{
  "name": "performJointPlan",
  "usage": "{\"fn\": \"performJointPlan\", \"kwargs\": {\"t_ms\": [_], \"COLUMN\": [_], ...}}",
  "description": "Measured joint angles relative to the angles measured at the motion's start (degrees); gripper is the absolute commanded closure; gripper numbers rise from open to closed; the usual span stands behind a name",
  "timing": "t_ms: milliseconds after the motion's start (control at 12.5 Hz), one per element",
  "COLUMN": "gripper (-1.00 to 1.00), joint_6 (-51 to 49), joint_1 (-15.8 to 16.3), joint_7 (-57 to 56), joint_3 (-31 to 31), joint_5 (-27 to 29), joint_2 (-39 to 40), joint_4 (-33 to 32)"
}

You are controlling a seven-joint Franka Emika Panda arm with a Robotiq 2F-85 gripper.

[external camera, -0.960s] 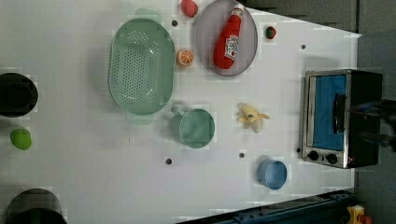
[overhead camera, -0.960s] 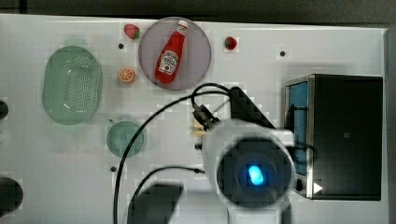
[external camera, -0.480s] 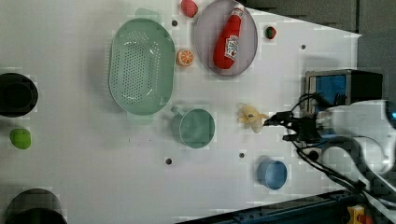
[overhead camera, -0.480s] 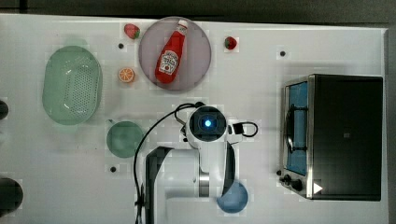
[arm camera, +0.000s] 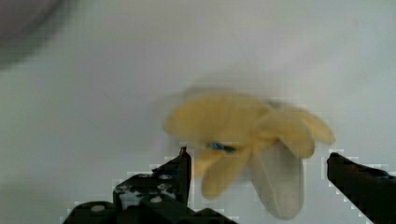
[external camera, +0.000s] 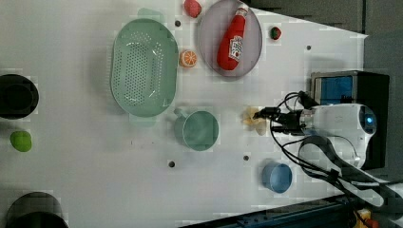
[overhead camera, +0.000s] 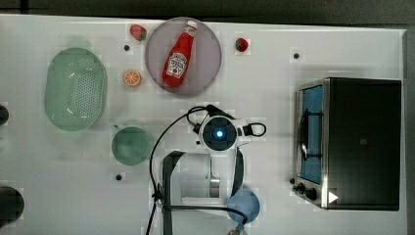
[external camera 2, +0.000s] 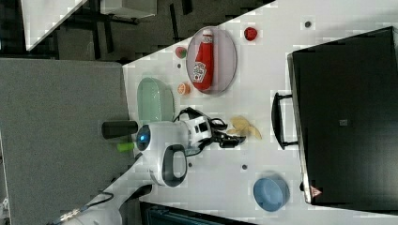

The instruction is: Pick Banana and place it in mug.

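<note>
Well away from the oven's door on the counter, the banana lies between wide-spread fingers, seemingly a light, smooth toy best pinched across its plump middle, above its splayed peel.

pale-yellow banana, light-green mug

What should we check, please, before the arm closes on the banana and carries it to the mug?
1. Gripper open: ok, fingers stand wide apart.
2. Banana between the fingers: ok in the wrist view.
3. Banana free of neighbours: ok, it lies alone on the white table.
4. Mug upright, mouth unobstructed: ok.
5. Fingers low enough to grasp: not yet.
6. Path to the mug free: ok, bare table between them in the left view.
</note>
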Motion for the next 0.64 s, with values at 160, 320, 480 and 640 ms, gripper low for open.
{"fn": "performJointPlan", "kwargs": {"t_ms": [160, 320, 480, 640], "gripper": [-1.00, -1.00, -0.49, -0.10], "joint_6": [2.01, 8.17, 7.05, 7.44], "joint_1": [-0.67, -0.45, -0.32, -0.68], "joint_7": [-0.18, -0.18, -0.18, -0.20], "joint_3": [0.45, 0.11, -0.04, 1.00], "joint_5": [-0.71, -1.47, -0.80, -0.49], "joint_2": [2.01, 4.67, 5.67, 5.65], "joint_4": [0.11, 0.00, -0.45, -1.01]}}
